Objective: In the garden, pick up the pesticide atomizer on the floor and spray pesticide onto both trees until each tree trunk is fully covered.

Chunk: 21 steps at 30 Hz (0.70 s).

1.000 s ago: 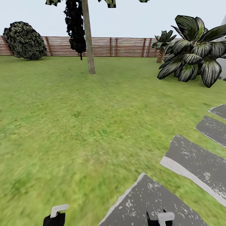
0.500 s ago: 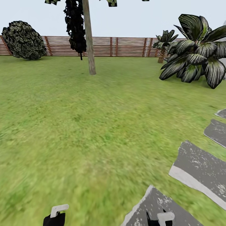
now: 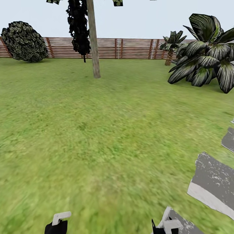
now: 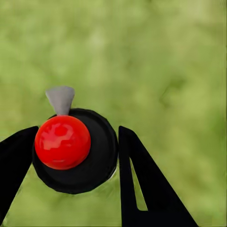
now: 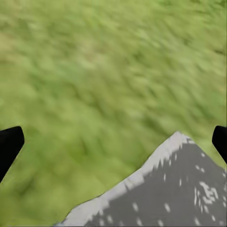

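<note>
The whole head view is being shifted rightward across the three pictures: the stepping stones (image 3: 213,185) are sliding toward the right edge and fewer are being shown, while the tree trunk (image 3: 94,42) and the palm (image 3: 204,55) are drifting only slightly; this is being read as the base turning or rolling leftward, not as the things moving. The lawn (image 3: 97,130) is being rendered blurred, consistent with travel.

The pesticide atomizer (image 4: 75,151) is being gripped in the left gripper (image 4: 75,161); its black body and red top are being seen from above in the left wrist view, pinched between the two dark fingers, with a grey nozzle at its far side and grass below; so the pick-up is being judged done. The right gripper (image 5: 113,142) is being held spread wide and empty, only its tips being shown at the picture's edges, above grass and a stone corner.

One tree (image 3: 92,19) is being faced, well apart from the robot, ahead and a little left, before the fence (image 3: 130,48); a dark conifer (image 3: 78,26) and a round bush (image 3: 24,40) are also being seen. Spraying is being judged not yet started; the approach to the trunk is being judged the step in hand.
</note>
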### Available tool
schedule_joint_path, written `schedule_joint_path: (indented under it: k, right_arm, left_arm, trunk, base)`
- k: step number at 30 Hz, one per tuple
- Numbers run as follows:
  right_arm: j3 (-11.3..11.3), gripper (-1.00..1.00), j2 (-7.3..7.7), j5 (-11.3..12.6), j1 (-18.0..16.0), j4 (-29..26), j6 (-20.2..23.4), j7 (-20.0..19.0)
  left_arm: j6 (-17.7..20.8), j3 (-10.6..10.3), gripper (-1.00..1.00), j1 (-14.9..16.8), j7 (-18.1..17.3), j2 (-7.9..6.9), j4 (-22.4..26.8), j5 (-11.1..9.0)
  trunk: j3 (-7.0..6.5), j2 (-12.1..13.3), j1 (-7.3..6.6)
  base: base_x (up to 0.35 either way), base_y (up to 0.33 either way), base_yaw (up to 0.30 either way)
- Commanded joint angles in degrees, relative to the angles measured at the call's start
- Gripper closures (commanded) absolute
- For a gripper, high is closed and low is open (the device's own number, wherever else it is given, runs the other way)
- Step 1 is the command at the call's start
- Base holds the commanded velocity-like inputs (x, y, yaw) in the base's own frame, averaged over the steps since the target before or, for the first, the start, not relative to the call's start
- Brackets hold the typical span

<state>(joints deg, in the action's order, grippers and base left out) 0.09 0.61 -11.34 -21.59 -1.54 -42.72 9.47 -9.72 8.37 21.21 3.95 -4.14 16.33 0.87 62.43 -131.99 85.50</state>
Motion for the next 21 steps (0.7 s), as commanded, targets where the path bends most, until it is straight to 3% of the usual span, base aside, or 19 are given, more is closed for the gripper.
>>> schedule_joint_path:
  k: [1,21]
  right_arm:
    - [0.00,-1.00,0.01,-0.61,-0.03,0.05,-0.09,0.57]
    - [0.00,-1.00,0.01,-0.61,-0.03,0.05,-0.07,0.56]
  left_arm:
    - [-0.21,0.06,1.00,0.03,0.10,0.01,-0.07,0.10]
    - [-0.21,0.06,1.00,0.04,0.10,0.01,-0.07,0.10]
  trunk:
    - [0.04,-0.01,0.02]
    - [0.04,-0.01,0.02]
  base:
    - [0.291,0.188,0.000]
    - [0.291,0.188,0.000]
